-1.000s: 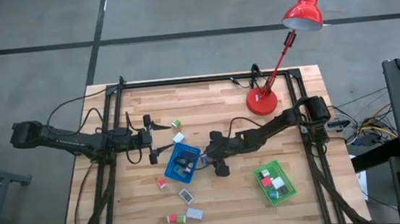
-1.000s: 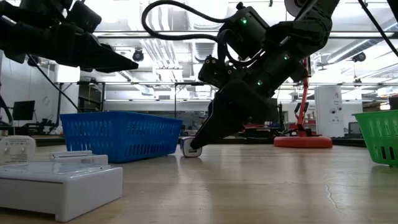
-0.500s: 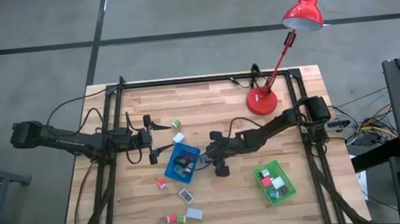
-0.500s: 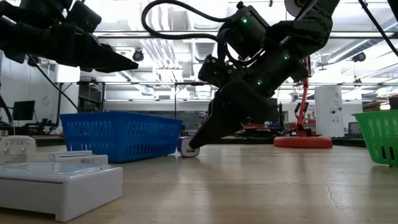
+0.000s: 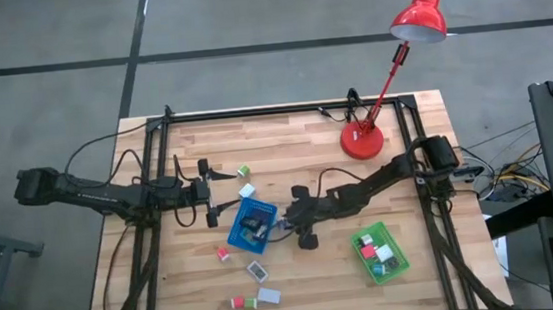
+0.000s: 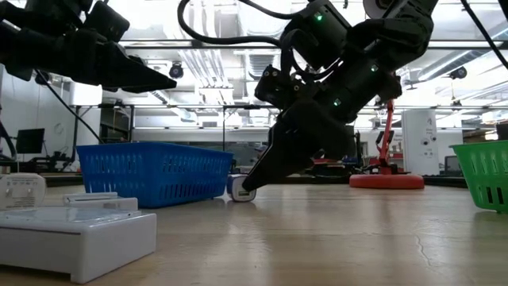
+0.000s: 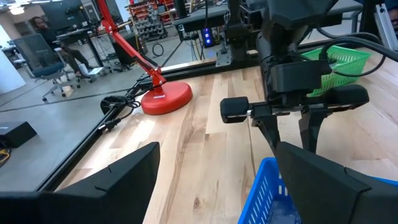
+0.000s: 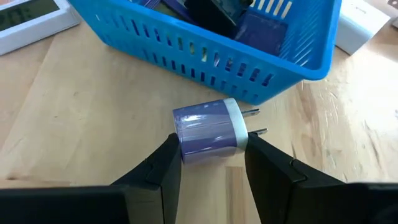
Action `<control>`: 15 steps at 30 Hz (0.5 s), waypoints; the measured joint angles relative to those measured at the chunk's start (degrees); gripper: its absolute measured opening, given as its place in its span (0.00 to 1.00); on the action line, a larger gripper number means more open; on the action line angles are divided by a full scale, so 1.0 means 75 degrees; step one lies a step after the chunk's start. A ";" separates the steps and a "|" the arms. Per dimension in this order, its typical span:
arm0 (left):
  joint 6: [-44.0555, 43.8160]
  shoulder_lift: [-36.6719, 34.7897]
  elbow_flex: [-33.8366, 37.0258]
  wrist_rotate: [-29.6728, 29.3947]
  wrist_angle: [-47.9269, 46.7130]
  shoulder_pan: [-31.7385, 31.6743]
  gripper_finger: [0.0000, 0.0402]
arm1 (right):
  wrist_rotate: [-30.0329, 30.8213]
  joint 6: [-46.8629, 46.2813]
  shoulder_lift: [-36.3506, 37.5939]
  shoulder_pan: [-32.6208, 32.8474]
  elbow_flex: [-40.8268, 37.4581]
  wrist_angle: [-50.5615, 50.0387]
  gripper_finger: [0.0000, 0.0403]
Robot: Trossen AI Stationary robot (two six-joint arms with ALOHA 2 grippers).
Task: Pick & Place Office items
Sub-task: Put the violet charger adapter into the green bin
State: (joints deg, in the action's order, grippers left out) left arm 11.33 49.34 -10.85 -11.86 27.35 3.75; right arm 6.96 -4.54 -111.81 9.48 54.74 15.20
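The right end effector grips a purple plug adapter on the worktop, low for lifting, the blue tray just beyond. The left end effector hangs open, waiting.

From overhead we look straight down on the whole table, while our low camera sits at tabletop height, facing the room. Our wrist cameras look closely forward, and all four views share the blue tray.
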 joint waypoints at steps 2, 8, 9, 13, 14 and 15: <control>0.0000 0.0000 0.0000 0.0000 -0.0002 0.0000 0.81 | 0.0187 -0.0003 0.0000 0.0083 0.0000 -0.0006 0.34; 0.0000 0.0000 0.0000 -0.0001 0.0000 -0.0006 0.81 | 0.0520 -0.0125 0.0223 0.0264 0.0000 -0.0293 0.34; 0.0000 0.0000 0.0000 0.0000 0.0000 -0.0006 0.81 | 0.0595 -0.0119 0.0287 0.0298 0.0000 -0.0339 0.34; -0.0030 0.0000 0.0003 0.0000 0.0002 -0.0006 0.81 | 0.0795 -0.0125 0.0568 0.0408 0.0000 -0.0434 0.34; -0.0032 0.0000 0.0003 0.0000 0.0000 -0.0006 0.81 | 0.0858 -0.0122 0.0630 0.0427 0.0000 -0.0504 0.34; -0.0032 0.0000 0.0003 0.0000 0.0003 -0.0003 0.81 | 0.0904 -0.0120 0.0670 0.0448 0.0001 -0.0604 0.34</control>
State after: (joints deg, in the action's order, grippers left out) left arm 11.09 49.34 -10.83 -11.86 27.38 3.72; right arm 13.74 -5.44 -106.78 12.84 54.75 10.67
